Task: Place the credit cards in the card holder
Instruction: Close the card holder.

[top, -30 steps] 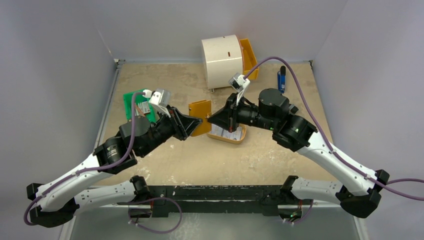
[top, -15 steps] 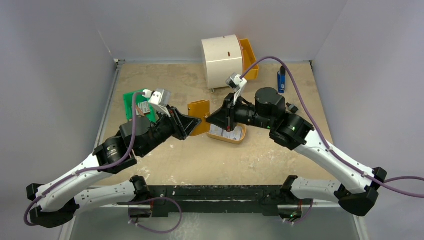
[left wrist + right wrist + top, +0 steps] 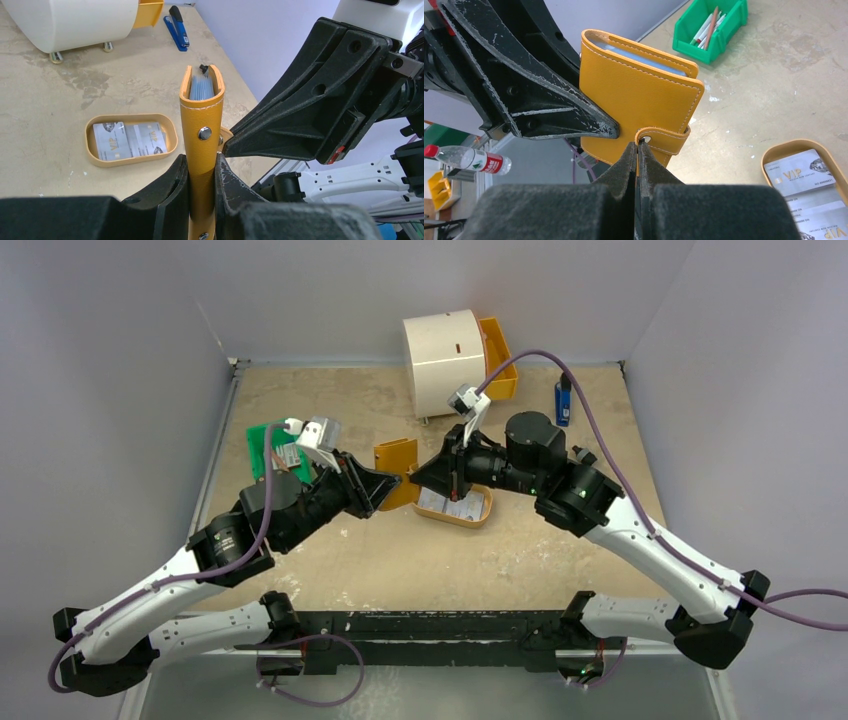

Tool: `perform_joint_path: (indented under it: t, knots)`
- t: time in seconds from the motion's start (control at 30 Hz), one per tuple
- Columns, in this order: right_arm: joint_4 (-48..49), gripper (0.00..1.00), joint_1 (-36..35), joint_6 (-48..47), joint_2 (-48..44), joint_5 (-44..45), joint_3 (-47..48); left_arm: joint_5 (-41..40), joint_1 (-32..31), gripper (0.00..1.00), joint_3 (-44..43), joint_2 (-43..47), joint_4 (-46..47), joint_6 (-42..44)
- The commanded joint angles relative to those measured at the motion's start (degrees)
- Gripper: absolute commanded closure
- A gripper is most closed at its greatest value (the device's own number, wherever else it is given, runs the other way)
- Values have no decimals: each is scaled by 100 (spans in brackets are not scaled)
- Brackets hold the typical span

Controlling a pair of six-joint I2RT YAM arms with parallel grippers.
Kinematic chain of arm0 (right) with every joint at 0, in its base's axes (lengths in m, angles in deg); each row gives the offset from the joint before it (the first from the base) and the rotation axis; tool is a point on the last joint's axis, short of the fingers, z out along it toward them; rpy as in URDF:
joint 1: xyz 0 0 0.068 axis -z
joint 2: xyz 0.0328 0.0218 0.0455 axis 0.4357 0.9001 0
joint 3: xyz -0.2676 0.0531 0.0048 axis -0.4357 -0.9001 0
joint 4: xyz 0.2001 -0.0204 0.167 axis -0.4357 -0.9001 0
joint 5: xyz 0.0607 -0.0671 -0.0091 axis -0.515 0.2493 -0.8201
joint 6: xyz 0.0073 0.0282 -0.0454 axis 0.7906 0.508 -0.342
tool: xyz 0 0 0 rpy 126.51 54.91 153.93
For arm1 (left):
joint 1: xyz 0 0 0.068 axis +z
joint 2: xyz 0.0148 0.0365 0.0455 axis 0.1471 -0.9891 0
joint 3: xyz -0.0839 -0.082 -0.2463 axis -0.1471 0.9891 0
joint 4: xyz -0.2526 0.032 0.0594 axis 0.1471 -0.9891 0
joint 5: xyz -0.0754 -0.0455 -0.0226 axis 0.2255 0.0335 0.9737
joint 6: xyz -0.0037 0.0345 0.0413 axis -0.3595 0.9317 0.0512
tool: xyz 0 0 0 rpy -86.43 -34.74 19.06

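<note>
The left arm [image 3: 235, 535] and right arm [image 3: 610, 515] reach inward and meet at the card holder [image 3: 397, 456]. The left gripper [image 3: 201, 167] clamps the holder's side and holds it upright. The right gripper [image 3: 638, 150] faces it from the holder's opposite side, jaws fully closed, tips touching the holder's snap strap.
</note>
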Motion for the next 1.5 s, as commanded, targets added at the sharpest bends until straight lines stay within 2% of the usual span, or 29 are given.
perform_joint_path:
  t: [0.0, 0.83, 1.47]
  knots:
    - [253, 100, -28, -19, 129, -93, 269, 590, -65, 100, -175, -14, 659, -183]
    - [48, 100, -28, 77, 263, -22, 401, 1429, -75, 100, -231, -258, 1037, -439]
    - [-222, 100, -28, -32, 228, -154, 512, 2546, -70, 100, -125, -158, 1276, -417]
